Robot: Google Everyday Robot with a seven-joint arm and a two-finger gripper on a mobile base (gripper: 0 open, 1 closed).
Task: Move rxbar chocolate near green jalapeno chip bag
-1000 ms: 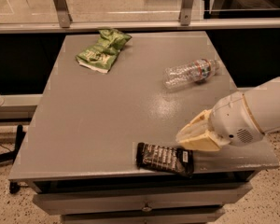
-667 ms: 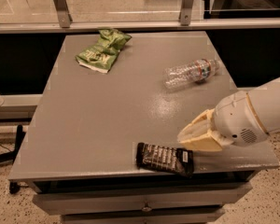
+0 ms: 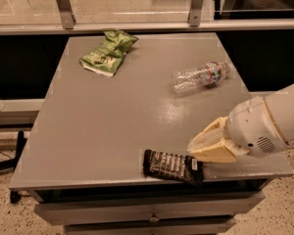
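The rxbar chocolate (image 3: 172, 166) is a flat black bar with white lettering. It lies at the front edge of the grey table (image 3: 112, 116), right of centre. The gripper (image 3: 202, 145) comes in from the right on a white arm, with pale fingers (image 3: 213, 143) just right of the bar's right end and close above it. The green jalapeno chip bag (image 3: 107, 57) lies crumpled at the far left of the table, far from the bar.
A clear plastic bottle (image 3: 201, 75) lies on its side at the back right of the table. A drawer front (image 3: 152, 214) sits below the table's front edge. A metal rail with posts (image 3: 137, 26) runs behind the table.
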